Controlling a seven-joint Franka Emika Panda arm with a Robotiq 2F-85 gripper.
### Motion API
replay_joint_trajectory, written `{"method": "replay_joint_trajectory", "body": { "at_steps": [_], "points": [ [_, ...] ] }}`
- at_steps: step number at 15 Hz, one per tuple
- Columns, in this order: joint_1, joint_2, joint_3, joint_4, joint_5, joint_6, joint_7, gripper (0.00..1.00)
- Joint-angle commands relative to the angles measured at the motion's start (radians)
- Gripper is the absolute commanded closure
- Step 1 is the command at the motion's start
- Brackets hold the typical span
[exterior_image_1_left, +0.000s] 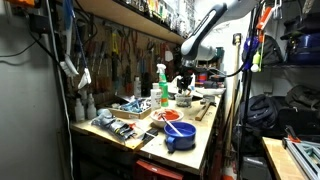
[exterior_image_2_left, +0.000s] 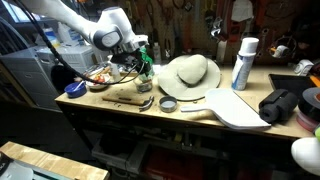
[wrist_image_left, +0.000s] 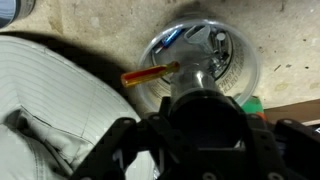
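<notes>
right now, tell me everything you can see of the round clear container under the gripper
In the wrist view the round clear container looks like glass or clear plastic with a shiny rim. It sits upright on the pale worktop. Inside lie small metallic bits and something blue, too blurred to name. An orange handle sticks out over its rim towards the white hat, which lies close beside it; whether they touch is unclear. The dark gripper hangs over it and hides its near edge.

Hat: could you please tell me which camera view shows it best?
An exterior view: the hat shows whole, crown and brim. The wrist view catches only part of it, at the left. In an exterior view along the bench, I can just make out its pale brim.
</notes>
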Motion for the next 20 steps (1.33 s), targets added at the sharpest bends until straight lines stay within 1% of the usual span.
{"method": "replay_joint_trajectory", "body": {
  "at_steps": [1,3,5,6,7,8,9,11,15,20],
  "points": [
    [-0.001,0.018,-0.009,0.006,-0.108,-0.012,0.075,0.71],
    [0.008,0.017,-0.022,0.007,-0.181,-0.05,0.115,0.71],
    [0.003,0.001,-0.014,0.006,-0.205,-0.106,0.121,0.71],
    [0.003,-0.004,-0.011,0.008,-0.21,-0.116,0.125,0.71],
    [0.001,-0.006,-0.005,0.012,-0.201,-0.131,0.127,0.4],
    [-0.002,-0.007,0.001,0.014,-0.187,-0.137,0.128,0.2],
    [-0.005,-0.009,0.006,0.017,-0.174,-0.142,0.127,0.15],
    [-0.011,-0.017,0.016,0.023,-0.145,-0.148,0.124,0.01],
    [-0.016,-0.06,0.021,0.015,-0.111,-0.14,0.117,0.0],
    [-0.023,-0.205,0.016,-0.056,-0.065,-0.091,0.073,0.0]
  ]
}}
